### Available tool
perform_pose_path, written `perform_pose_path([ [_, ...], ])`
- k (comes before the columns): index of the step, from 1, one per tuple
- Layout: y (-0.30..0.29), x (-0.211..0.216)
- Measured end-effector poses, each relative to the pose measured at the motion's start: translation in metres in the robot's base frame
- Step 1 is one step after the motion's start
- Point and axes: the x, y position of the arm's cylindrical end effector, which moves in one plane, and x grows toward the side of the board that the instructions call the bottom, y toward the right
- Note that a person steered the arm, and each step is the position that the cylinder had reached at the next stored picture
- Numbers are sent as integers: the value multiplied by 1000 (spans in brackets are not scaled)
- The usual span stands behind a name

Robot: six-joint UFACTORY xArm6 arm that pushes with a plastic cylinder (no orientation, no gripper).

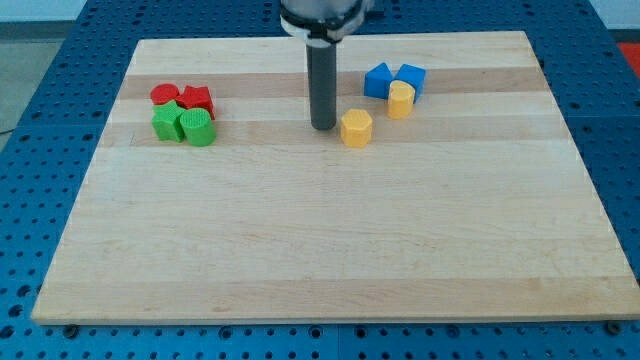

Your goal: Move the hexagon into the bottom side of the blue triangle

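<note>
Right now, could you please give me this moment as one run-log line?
my tip: just left of yellow hexagon | blue triangle: up-right of hexagon, apart | hexagon not yet at triangle's bottom side

The arm's housing (322,14) is cut off by the view's top edge, so only its lowest part shows above the rod. Near the desk's (320,250) top-left corner, the two red blocks (183,97) sit partly behind the two green ones (183,125), and their exact shapes are too small to tell.
</note>
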Motion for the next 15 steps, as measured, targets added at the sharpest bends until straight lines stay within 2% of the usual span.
perform_pose_path([
  [1,-6,17],
  [2,-11,56],
  [3,5,76],
  [4,12,59],
  [5,12,19],
  [6,6,10],
  [7,3,49],
  [8,32,72],
  [9,47,60],
  [10,42,15],
  [11,37,-7],
  [12,25,4],
  [13,-17,2],
  [14,-36,-30],
  [15,-33,-42],
])
